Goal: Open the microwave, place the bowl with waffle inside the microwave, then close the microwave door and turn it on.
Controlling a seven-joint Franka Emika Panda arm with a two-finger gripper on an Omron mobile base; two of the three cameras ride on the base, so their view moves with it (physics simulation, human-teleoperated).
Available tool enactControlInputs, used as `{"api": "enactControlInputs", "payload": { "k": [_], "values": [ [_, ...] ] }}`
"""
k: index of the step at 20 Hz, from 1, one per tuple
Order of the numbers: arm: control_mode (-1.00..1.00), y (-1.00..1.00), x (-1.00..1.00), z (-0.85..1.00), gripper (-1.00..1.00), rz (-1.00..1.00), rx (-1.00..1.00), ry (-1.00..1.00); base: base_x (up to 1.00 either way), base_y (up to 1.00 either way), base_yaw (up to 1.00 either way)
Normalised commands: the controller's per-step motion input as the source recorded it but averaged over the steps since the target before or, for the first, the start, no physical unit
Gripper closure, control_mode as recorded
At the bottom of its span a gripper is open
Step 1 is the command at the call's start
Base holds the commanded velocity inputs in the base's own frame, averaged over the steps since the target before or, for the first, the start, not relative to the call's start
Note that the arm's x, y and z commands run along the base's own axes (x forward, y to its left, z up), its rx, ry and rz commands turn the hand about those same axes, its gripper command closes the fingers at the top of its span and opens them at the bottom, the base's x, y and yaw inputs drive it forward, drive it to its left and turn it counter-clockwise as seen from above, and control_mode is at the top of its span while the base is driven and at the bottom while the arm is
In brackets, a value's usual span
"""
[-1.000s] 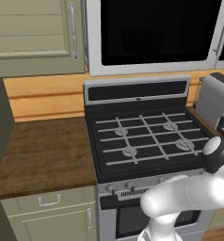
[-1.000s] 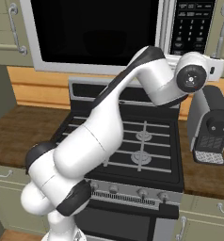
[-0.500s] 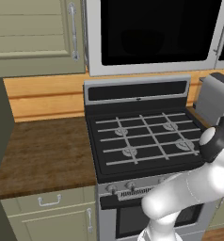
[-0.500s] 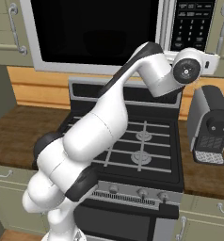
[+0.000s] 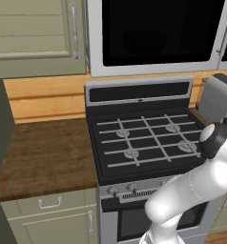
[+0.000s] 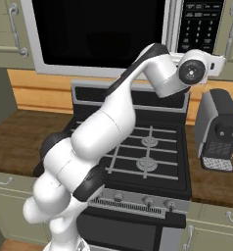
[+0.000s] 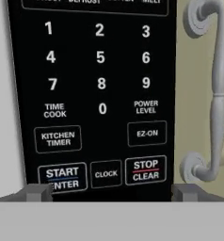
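The pincer (image 7: 107, 193) sits right up at the microwave (image 6: 113, 34) keypad (image 7: 97, 94), its tips spread wide apart, one under the START/ENTER button (image 7: 62, 178), the other past STOP/CLEAR (image 7: 146, 170). The microwave door (image 5: 158, 33) is closed, above the gas stove (image 5: 146, 138). A cabinet handle (image 7: 216, 89) stands just beside the panel. Compared with half a second ago, the wrist has risen closer to the keypad. A coffee machine (image 6: 220, 130) sits on the counter (image 5: 44, 157).

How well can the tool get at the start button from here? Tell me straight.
Probably yes. The tool faces the microwave keypad squarely, the start button sits just above its left fingertip, and nothing lies between. It would likely need a small upward shift first.
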Motion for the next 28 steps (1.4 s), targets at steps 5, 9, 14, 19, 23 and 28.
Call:
{"api": "enactControlInputs", "payload": {
  "k": [5, 9, 14, 19, 23, 28],
  "values": [
    [-1.00, 0.00, 0.31, -0.01, -1.00, 0.00, 0.00, 0.00, 0.00, 0.00, 0.00],
    [-1.00, 0.00, 0.24, -0.02, -1.00, 0.00, 0.00, 0.00, 0.00, 0.00, 0.00],
    [-1.00, 0.00, 0.16, 0.00, -1.00, 0.00, 0.00, 0.00, 0.00, 0.00, 0.00],
    [-1.00, 0.00, 0.12, -0.04, -1.00, 0.00, 0.00, 0.00, 0.00, 0.00, 0.00],
    [-1.00, -0.11, 0.00, -0.07, -1.00, 0.00, 0.00, 0.00, 0.00, 0.00, 0.00],
    [-1.00, -0.08, 0.00, -0.05, -1.00, 0.00, 0.00, 0.00, 0.00, 0.00, 0.00]
  ]
}}
